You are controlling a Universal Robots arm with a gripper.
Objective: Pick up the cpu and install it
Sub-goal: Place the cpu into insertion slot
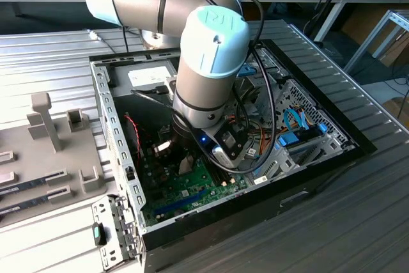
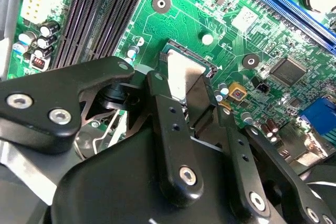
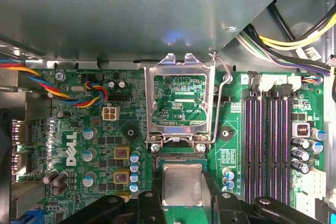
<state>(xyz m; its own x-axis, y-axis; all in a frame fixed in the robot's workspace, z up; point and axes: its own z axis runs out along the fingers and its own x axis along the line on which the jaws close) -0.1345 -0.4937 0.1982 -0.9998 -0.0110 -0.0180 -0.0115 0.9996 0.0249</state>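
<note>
The cpu (image 3: pixel 182 187), a flat square chip with a silvery top and a thin green rim, lies level in the motherboard's socket (image 3: pixel 181 159). My gripper (image 3: pixel 182 179) has its black fingers (image 3: pixel 156 195) pressed against two opposite sides of the chip, shut on it. In the second wrist view the cpu (image 2: pixel 184 66) shows between the same fingers (image 2: pixel 157 85) of the gripper (image 2: pixel 181 85). The exterior view has the arm's wrist (image 1: pixel 211 62) reaching down into the open computer case (image 1: pixel 124 177).
The socket's metal load plate (image 3: pixel 178 129) stands raised beside the cpu, with its wire lever (image 3: pixel 223 98) swung up. Black memory slots (image 3: pixel 268 140), capacitors (image 3: pixel 135 171) and coloured cables (image 3: pixel 89 90) are close by. A grey case wall (image 3: pixel 131 14) rises behind. A grey fixture (image 1: pixel 45 126) stands at the exterior view's left.
</note>
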